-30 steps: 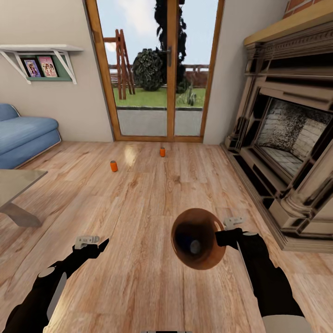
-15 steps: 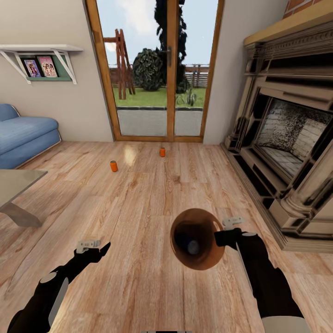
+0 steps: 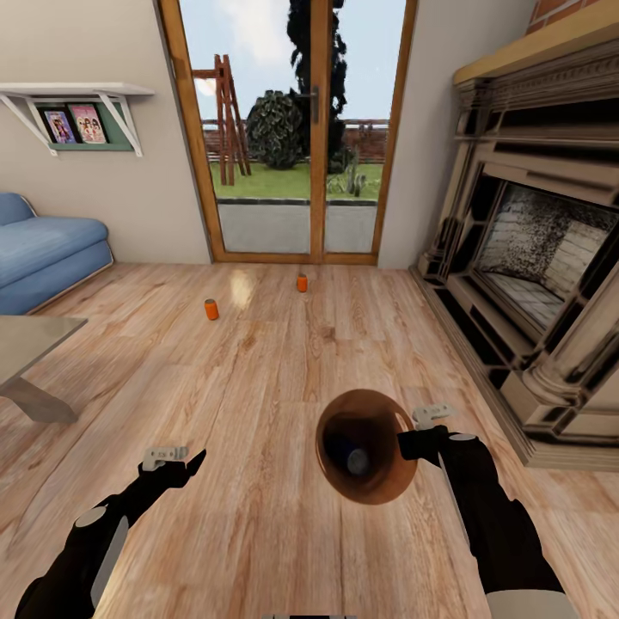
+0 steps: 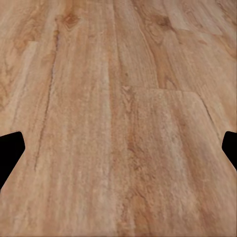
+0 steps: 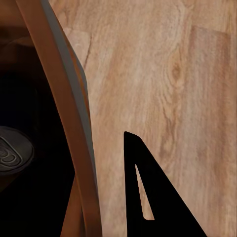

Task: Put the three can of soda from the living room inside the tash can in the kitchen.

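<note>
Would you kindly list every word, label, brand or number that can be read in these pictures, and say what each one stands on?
No text can be read anywhere.
The two bright orange soda cans on the wood floor: too small to show any label.
The two framed pictures on the white wall shelf: too blurred to read.
The dark grey can top inside the tan-brown bucket: embossed rings, no letters.

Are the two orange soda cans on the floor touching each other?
Apart. The head view shows a wide strip of bare wood floor between the left orange can and the right orange can near the glass doors.
</note>
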`<state>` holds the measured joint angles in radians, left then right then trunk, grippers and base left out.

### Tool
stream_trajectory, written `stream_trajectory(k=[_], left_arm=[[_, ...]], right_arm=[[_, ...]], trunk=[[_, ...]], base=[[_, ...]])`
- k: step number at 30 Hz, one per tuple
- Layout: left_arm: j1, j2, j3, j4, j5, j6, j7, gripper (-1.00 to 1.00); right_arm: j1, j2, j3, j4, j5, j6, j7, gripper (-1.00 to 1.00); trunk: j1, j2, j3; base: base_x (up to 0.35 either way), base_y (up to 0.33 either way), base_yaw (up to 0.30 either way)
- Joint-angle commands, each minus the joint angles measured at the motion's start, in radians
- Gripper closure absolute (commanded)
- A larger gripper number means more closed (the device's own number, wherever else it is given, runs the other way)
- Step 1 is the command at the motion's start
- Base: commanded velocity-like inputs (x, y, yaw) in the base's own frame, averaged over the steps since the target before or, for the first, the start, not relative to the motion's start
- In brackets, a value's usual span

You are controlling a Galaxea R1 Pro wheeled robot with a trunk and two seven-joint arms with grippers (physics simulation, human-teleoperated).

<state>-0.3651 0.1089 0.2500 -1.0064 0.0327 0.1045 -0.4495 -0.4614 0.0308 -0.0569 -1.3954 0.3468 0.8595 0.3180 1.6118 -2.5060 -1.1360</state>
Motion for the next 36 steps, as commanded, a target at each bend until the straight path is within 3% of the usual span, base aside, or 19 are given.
stream_trajectory(k=[1, 27, 36], left_arm=[[0.000, 0.000, 0.000, 0.000, 0.000, 0.000, 0.000, -1.00], [0.000, -0.002, 0.000, 0.002, -0.002, -0.004, 0.000, -1.00], [0.000, -0.002, 0.000, 0.002, -0.002, -0.005, 0.000, -1.00]], right_arm=[[0.000, 0.000, 0.001, -0.001, -0.011, 0.001, 0.000, 1.00], [0.007, 0.015, 0.008, 0.001, -0.009, 0.001, -0.008, 1.00], [0.007, 0.015, 0.008, 0.001, -0.010, 0.001, -0.008, 1.00]], trunk=[[0.000, 0.000, 0.000], [0.000, 0.000, 0.000], [0.000, 0.000, 0.002]], base=[[0.158, 0.000, 0.000], [0.311, 0.000, 0.001], [0.324, 0.000, 0.124]])
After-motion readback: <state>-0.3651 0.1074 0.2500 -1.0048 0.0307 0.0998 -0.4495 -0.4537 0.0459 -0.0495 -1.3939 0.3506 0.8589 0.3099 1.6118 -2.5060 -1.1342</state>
